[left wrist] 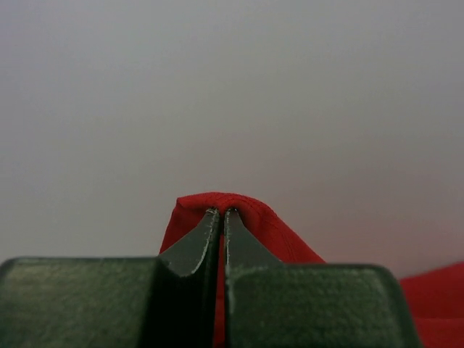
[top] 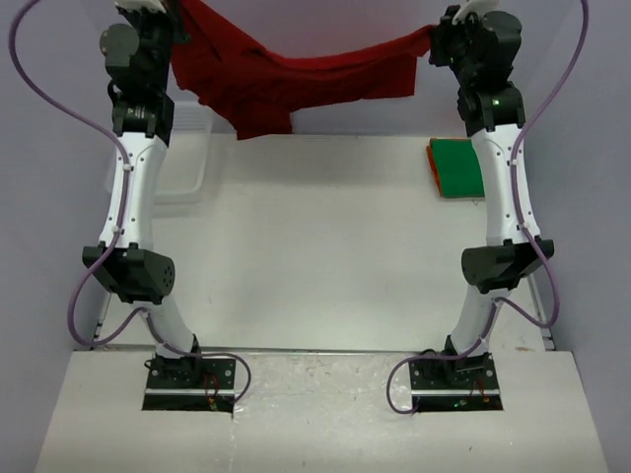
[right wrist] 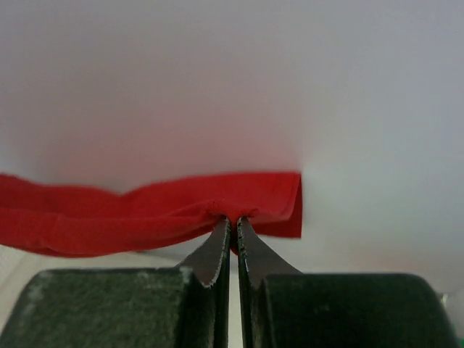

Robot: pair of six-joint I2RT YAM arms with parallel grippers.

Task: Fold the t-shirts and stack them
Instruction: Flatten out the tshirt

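A dark red t-shirt (top: 286, 74) hangs stretched in the air at the back of the table, sagging in the middle between both arms. My left gripper (left wrist: 221, 212) is shut on one corner of the red cloth (left wrist: 254, 225), which drapes over its fingertips. Over on the other side, my right gripper (right wrist: 233, 221) is shut on the opposite edge of the red cloth (right wrist: 145, 210). In the top view the left gripper (top: 177, 15) and right gripper (top: 439, 34) are raised high. A folded bright green t-shirt (top: 461, 169) lies at the back right on an orange one (top: 432, 158), of which only an edge shows.
A translucent plastic basket (top: 182, 163) stands at the back left behind the left arm. The white tabletop (top: 315, 256) stretches between the arms. A wall rises right behind the hanging shirt.
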